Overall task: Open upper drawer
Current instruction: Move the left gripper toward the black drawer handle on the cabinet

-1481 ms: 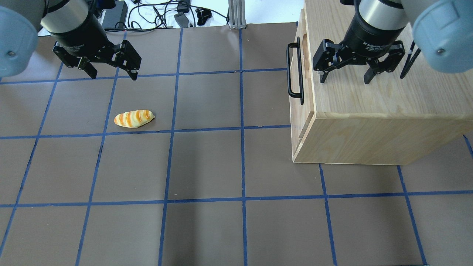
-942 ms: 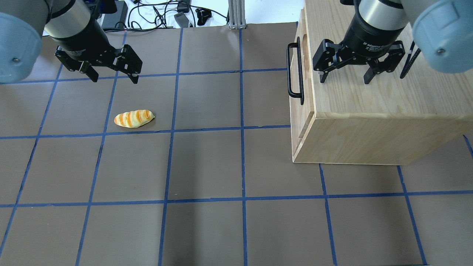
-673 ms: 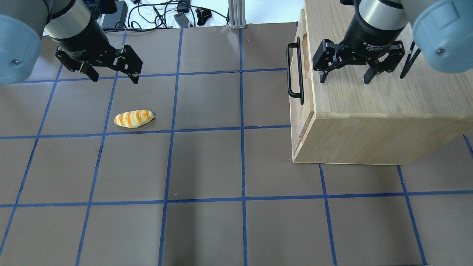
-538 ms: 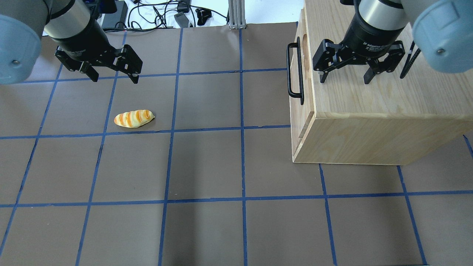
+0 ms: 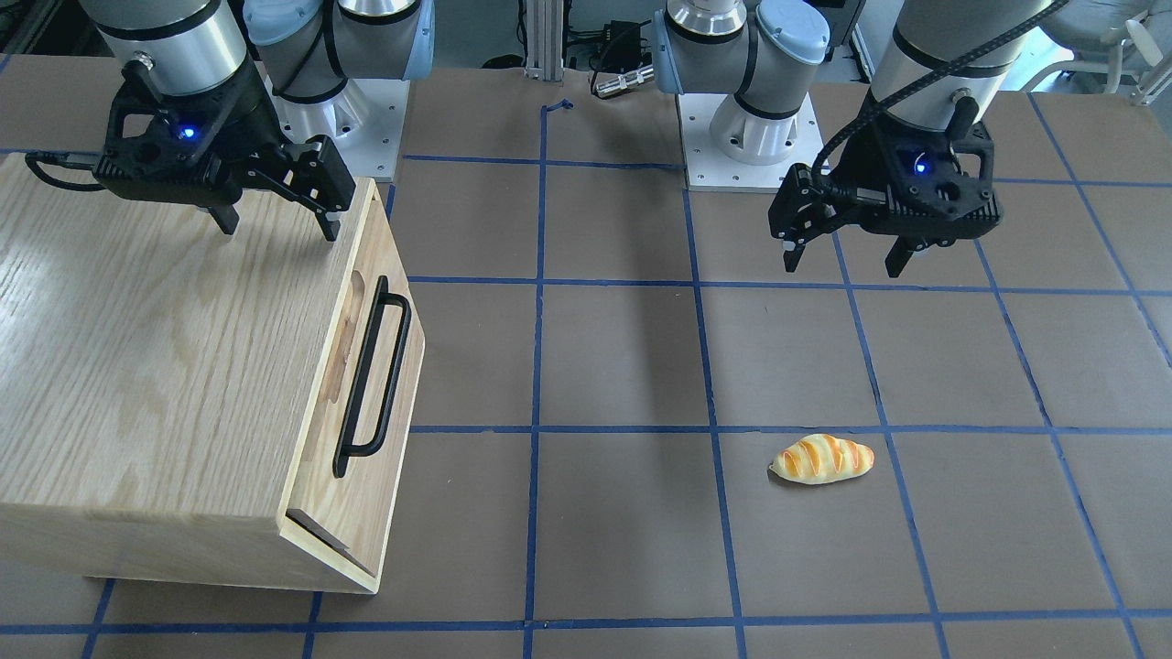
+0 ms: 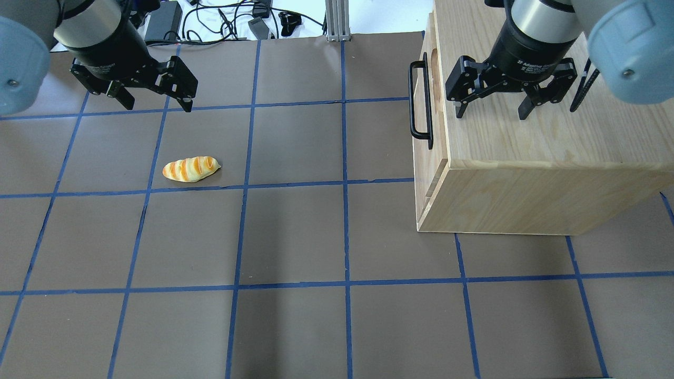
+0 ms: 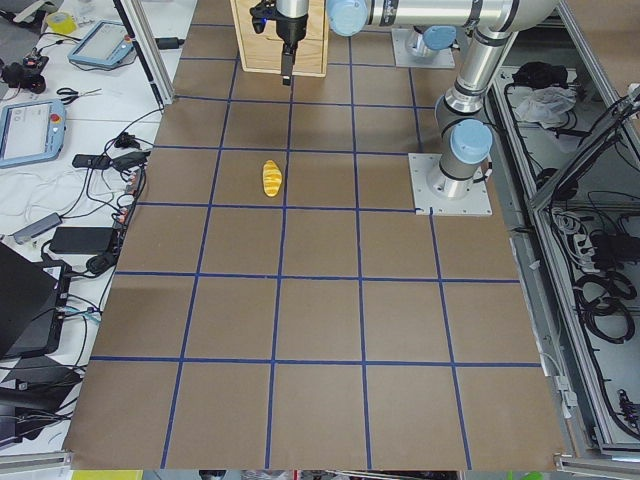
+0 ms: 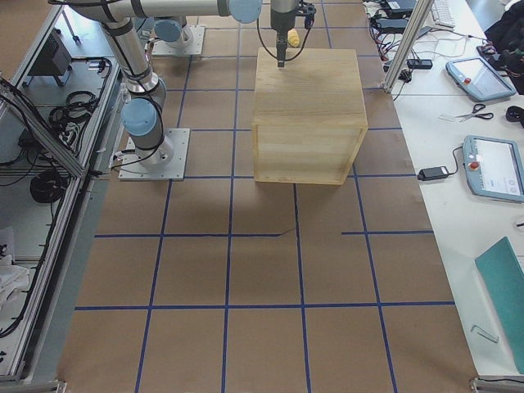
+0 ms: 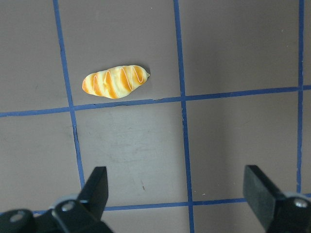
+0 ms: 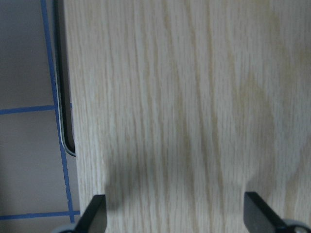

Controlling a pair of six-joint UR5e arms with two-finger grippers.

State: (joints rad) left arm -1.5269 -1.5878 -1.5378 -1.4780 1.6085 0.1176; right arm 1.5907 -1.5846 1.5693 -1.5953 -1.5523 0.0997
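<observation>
The upper drawer (image 5: 325, 430) is the pale-wood front of the cabinet, shut flush, with a long black bar handle (image 5: 366, 384) and an oval notch at its top edge. In the overhead view the drawer (image 6: 436, 118) and handle (image 6: 419, 100) face the table's middle. My right gripper (image 6: 491, 113) is open and empty, hovering over the cabinet's oak-grain top (image 5: 165, 348), behind the handle; it also shows in the front view (image 5: 276, 227). My left gripper (image 6: 158, 105) is open and empty above the table, far from the drawer. The handle (image 10: 60, 97) shows at the right wrist view's left edge.
A striped bread roll (image 6: 190, 168) lies on the brown mat just in front of the left gripper, and in the left wrist view (image 9: 115, 81). Cables and a metal post (image 6: 337, 21) sit beyond the mat's far edge. The cabinet (image 6: 526, 200) fills the right side.
My left gripper has barely moved. The right gripper and the drawer have not moved.
</observation>
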